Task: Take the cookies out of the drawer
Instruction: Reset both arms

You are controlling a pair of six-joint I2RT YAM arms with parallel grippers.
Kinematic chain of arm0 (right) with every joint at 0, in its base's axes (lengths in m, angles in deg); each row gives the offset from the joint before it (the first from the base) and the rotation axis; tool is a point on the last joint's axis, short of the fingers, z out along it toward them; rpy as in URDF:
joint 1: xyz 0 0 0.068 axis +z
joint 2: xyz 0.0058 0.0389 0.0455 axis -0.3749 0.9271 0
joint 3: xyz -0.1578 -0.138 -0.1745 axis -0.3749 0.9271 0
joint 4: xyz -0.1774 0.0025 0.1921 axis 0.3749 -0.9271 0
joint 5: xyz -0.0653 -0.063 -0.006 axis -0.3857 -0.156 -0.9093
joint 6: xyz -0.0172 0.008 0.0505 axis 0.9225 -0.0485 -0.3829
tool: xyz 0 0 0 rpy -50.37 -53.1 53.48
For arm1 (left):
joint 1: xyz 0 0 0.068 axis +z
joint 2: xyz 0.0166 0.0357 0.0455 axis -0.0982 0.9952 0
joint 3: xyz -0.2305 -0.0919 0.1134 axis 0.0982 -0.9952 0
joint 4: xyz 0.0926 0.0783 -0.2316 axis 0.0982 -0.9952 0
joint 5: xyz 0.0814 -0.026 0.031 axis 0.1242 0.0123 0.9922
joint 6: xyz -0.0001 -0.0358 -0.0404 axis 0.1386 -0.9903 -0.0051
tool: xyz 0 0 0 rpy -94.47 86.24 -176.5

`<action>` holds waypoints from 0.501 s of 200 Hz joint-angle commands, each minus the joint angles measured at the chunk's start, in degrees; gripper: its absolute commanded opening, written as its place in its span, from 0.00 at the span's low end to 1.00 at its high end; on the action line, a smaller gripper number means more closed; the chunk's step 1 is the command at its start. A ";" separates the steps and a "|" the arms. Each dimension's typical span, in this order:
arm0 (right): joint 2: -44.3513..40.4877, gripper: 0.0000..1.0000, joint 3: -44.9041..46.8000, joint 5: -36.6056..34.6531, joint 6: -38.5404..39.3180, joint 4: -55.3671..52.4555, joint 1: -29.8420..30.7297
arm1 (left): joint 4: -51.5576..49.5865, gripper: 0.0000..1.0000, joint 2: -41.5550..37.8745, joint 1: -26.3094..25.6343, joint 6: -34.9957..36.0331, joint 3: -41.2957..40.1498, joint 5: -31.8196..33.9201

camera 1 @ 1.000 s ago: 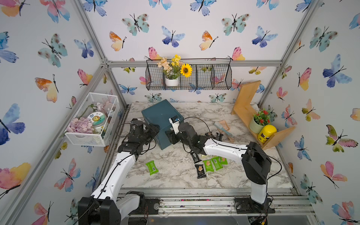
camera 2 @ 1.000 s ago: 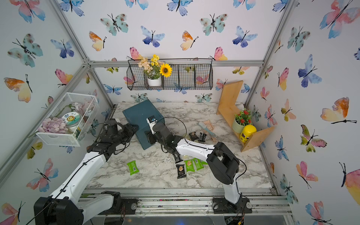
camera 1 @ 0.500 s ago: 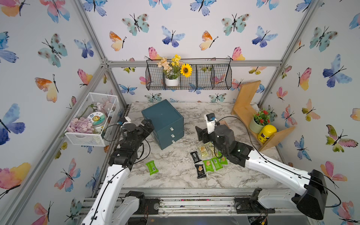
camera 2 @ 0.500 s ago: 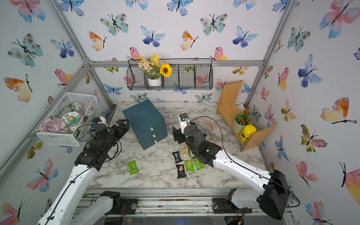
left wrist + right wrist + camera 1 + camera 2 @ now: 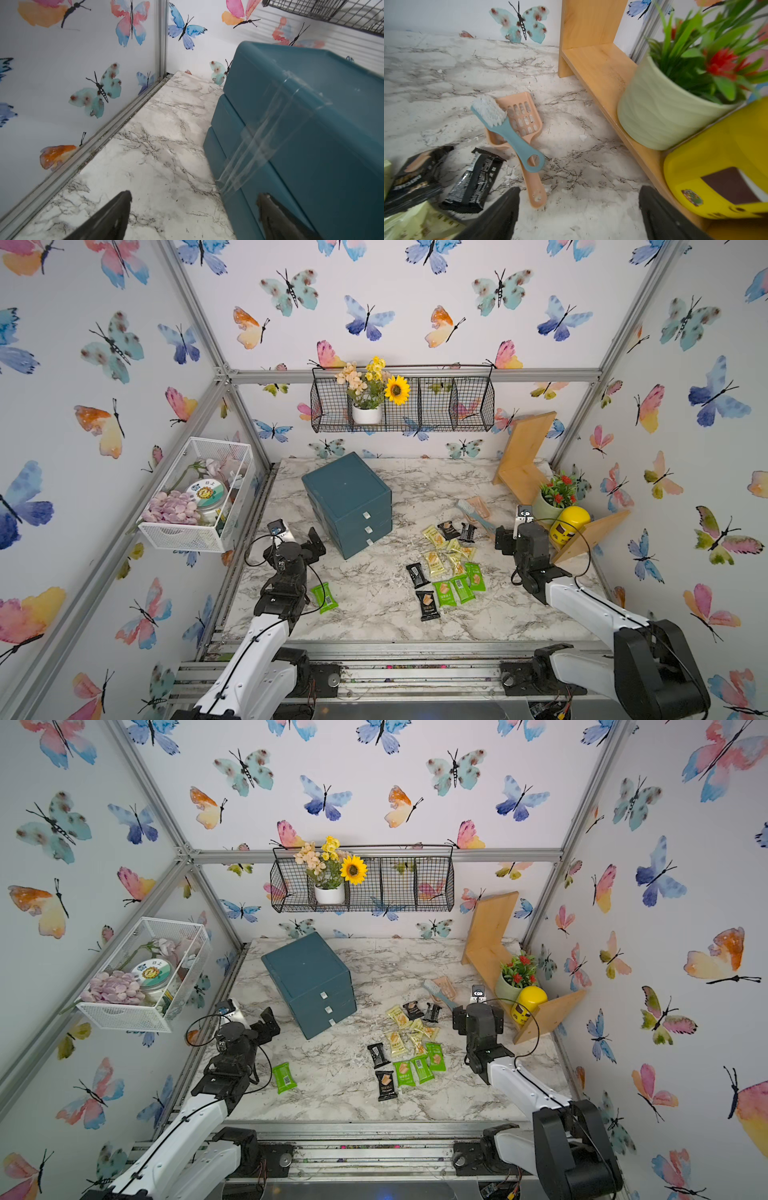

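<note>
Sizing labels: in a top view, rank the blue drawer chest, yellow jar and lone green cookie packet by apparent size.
1. blue drawer chest
2. yellow jar
3. lone green cookie packet, clearly smallest

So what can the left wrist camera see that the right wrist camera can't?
Only the left wrist view: the dark teal plastic drawer box, taped. Only the right wrist view: black cookie packets, a teal brush on a peach slotted scoop, a green flower pot, a yellow plastic jar. Both: the marble tabletop and an open gripper (left gripper, right gripper).
</note>
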 commanded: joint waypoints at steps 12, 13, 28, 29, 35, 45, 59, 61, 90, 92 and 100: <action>6.42 0.93 3.23 8.28 3.21 22.33 -1.45 | 20.67 0.98 6.12 1.21 6.52 -5.51 1.80; 6.61 0.93 3.38 8.41 3.21 22.88 -1.45 | 21.09 0.98 6.26 1.22 6.53 -5.66 1.71; 9.34 0.93 3.18 9.79 6.60 26.71 -1.54 | 26.13 0.98 9.12 2.15 6.91 -7.28 -0.30; 9.48 0.93 3.09 9.65 6.62 26.69 -1.54 | 26.46 0.98 9.35 2.18 6.98 -7.34 -0.35; 10.07 0.93 2.28 8.83 6.15 26.27 -1.78 | 28.38 0.98 10.62 2.30 7.29 -8.01 -0.56; 9.58 0.93 1.91 10.03 6.41 24.97 -2.12 | 31.79 0.98 12.84 2.58 8.13 -9.00 -1.05; 9.23 0.93 4.87 13.00 8.75 32.73 -2.48 | 35.60 0.98 16.13 3.28 8.71 -9.97 -1.73; 9.37 0.93 4.99 13.20 8.82 33.48 -2.56 | 36.07 0.98 16.55 3.40 8.74 -10.06 -1.89; 11.42 0.92 0.72 15.24 8.36 27.63 -4.18 | 41.44 0.98 20.28 4.02 9.41 -11.67 -3.98; 11.35 0.92 0.35 15.28 8.21 26.62 -4.18 | 41.66 0.98 20.42 3.98 9.45 -11.63 -4.10; 10.81 0.92 0.04 15.85 7.50 23.63 -4.26 | 42.52 0.99 21.33 4.04 9.75 -11.57 -4.68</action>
